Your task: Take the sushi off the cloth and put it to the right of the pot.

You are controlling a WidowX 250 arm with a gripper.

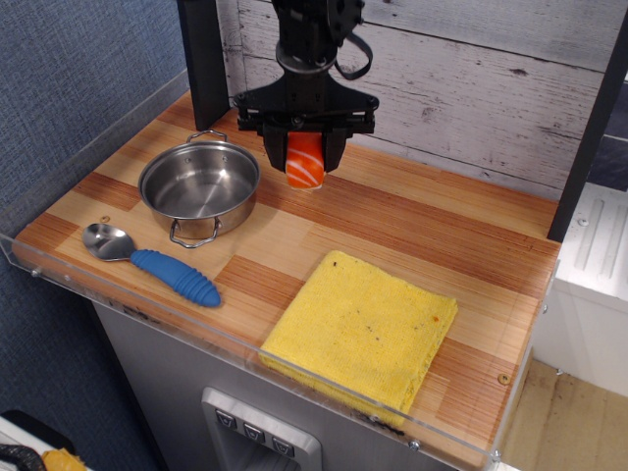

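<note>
The orange sushi (pixel 305 162) with white stripes is held between the fingers of my gripper (pixel 305 157), low over the wooden table just right of the pot (pixel 199 186). The gripper is shut on it. I cannot tell whether the sushi touches the wood. The steel pot stands at the left, empty, with two wire handles. The yellow cloth (pixel 363 329) lies at the front right, with nothing on it.
A metal spoon with a ribbed blue handle (pixel 157 260) lies in front of the pot. A clear plastic rim (pixel 245 348) runs along the table's front and right edges. A grey plank wall (pixel 471 78) stands behind, with a black post (pixel 204 59) at the left.
</note>
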